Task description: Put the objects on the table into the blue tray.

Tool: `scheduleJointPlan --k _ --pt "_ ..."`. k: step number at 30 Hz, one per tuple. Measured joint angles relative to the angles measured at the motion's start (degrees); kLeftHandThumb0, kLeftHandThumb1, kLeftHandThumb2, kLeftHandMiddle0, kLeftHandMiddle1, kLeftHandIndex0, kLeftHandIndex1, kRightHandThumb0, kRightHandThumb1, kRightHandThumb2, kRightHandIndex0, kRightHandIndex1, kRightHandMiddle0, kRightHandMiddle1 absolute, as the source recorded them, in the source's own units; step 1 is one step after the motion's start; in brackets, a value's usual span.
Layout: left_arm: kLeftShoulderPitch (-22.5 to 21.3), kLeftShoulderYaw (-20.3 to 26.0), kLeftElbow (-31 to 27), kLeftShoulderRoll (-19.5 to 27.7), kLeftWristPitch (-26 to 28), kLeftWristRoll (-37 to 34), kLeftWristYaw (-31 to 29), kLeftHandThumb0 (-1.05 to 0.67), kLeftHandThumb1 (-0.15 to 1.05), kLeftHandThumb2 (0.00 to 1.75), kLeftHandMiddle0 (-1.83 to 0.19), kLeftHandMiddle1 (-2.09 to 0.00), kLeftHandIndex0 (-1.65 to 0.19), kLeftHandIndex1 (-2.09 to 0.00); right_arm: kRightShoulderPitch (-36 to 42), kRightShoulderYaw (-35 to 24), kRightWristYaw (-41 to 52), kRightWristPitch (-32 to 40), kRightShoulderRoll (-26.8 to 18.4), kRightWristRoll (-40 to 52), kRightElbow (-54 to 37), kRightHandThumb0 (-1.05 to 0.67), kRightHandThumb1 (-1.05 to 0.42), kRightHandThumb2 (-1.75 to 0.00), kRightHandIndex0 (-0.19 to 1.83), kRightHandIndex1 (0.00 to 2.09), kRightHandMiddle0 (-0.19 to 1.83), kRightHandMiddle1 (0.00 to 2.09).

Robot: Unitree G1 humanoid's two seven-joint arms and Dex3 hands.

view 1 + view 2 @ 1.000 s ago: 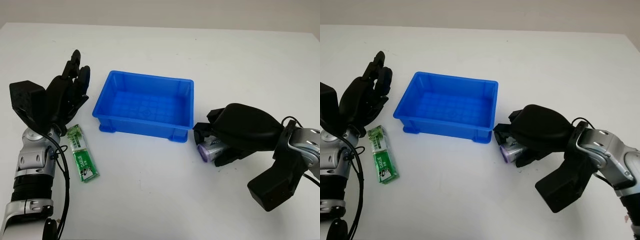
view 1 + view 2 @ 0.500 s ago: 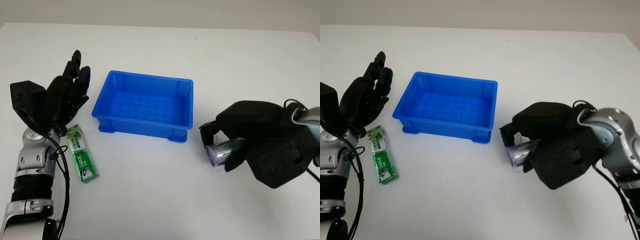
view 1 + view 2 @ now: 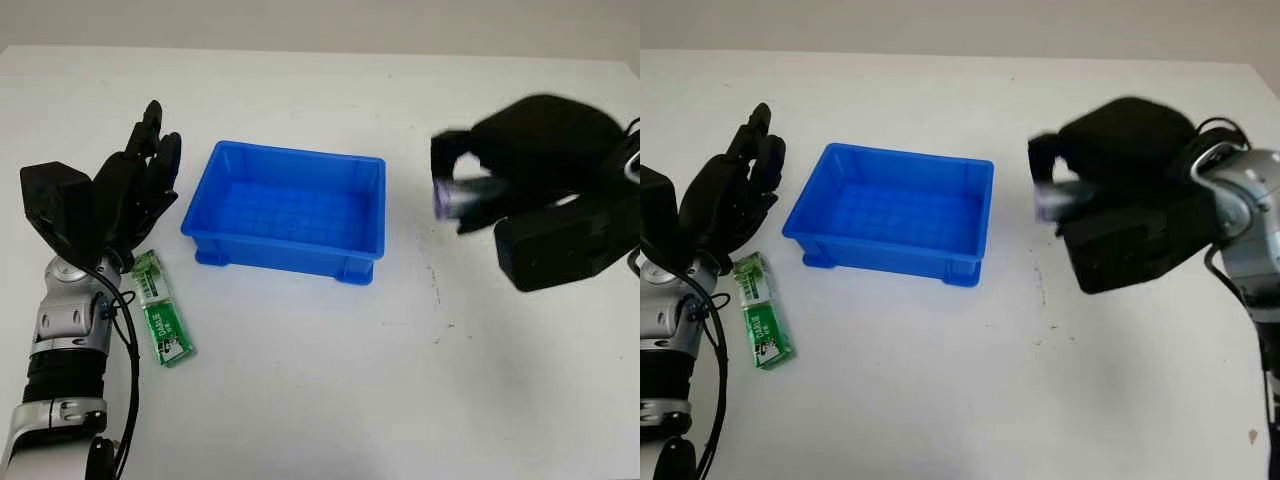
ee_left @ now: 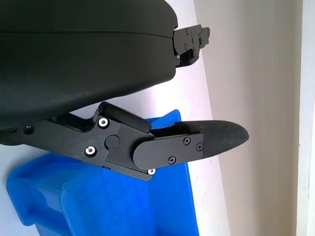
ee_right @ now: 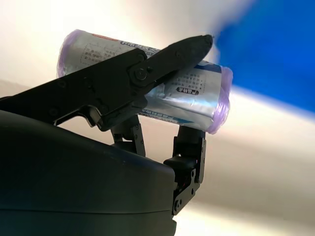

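Just to the right of the blue tray (image 3: 288, 213), raised off the white tabletop (image 3: 330, 400), a purple-ended roll (image 5: 147, 83) with a silvery printed wrapper is sitting in the right robot hand (image 3: 470, 180). That robot hand is clamping the roll, with one black finger (image 5: 162, 61) pressing across its side while the others are bracing it from underneath; the purple end (image 3: 443, 201) of the roll is facing toward the tray. The tray itself is standing near the middle of the tabletop, its ribbed floor holding nothing. Well apart on the tray's other side, a green packet (image 3: 160, 310) is lying flat on the tabletop, its long side running roughly toward the robot. The left robot hand (image 3: 140, 185) is hovering just beyond the far end of that packet and beside the tray's left wall, open and holding nothing. In the left wrist view a black finger (image 4: 197, 142) is reaching across in front of the tray's blue rim (image 4: 189, 196).
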Motion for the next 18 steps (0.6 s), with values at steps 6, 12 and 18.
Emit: scheduleJointPlan --k 6,12,18 --pt "0.06 -0.53 -0.07 -0.59 0.37 0.04 0.92 -0.79 1.05 0.55 0.19 0.00 0.19 0.00 -0.62 2.12 -14.36 -6.30 11.82 1.02 2.79 -0.35 -1.00 -0.06 1.26 2.09 1.01 2.09" --pt "0.99 -0.83 -1.20 -0.73 2.00 0.04 1.73 -0.80 1.05 0.54 0.19 0.00 0.19 0.00 -3.84 7.17 -24.37 -15.35 18.24 -3.08 15.83 -0.42 -1.05 -0.18 1.37 2.09 1.13 2.09" --pt "1.78 -1.11 -2.56 -0.74 2.02 1.52 2.90 -0.80 1.05 0.55 0.19 0.00 0.19 0.00 -9.12 11.09 -26.98 -20.68 21.64 -4.52 28.25 -0.52 -1.05 -0.12 0.94 2.06 0.70 2.04"
